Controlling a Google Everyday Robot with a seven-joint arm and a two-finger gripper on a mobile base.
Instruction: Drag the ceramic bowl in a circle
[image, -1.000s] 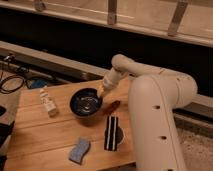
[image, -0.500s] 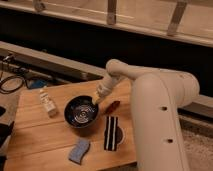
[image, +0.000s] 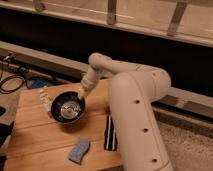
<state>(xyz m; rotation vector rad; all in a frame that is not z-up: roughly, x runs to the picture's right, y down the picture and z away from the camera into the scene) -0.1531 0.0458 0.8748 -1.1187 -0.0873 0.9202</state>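
Camera view, from the near edge outward: a blue sponge (image: 79, 150) lies nearest on the wooden counter (image: 40, 142). A black-and-white striped object (image: 110, 133) is just to its right, close against the robot's broad white arm (image: 137, 107). Further in, toward the counter's middle-left, sits the ceramic bowl (image: 67, 107), upright, dark and glossy, apart from both the sponge and the striped object. The gripper (image: 81, 93) is down at the bowl's far right rim, touching it or very nearly. Whether it is clamped on that rim or only pressing against it I cannot tell. A small pale bottle-like object (image: 45, 99) stands just beside the bowl on its left, and dark cables (image: 12, 82) lie beyond the counter's far-left corner. My reading is that the drag itself is in hand, though how much of the circle is done cannot be judged. The next move calls for sweeping the rim along a curved path with steady contact and the bowl flat. It must also steer clear of the pale object, which the bowl could knock.
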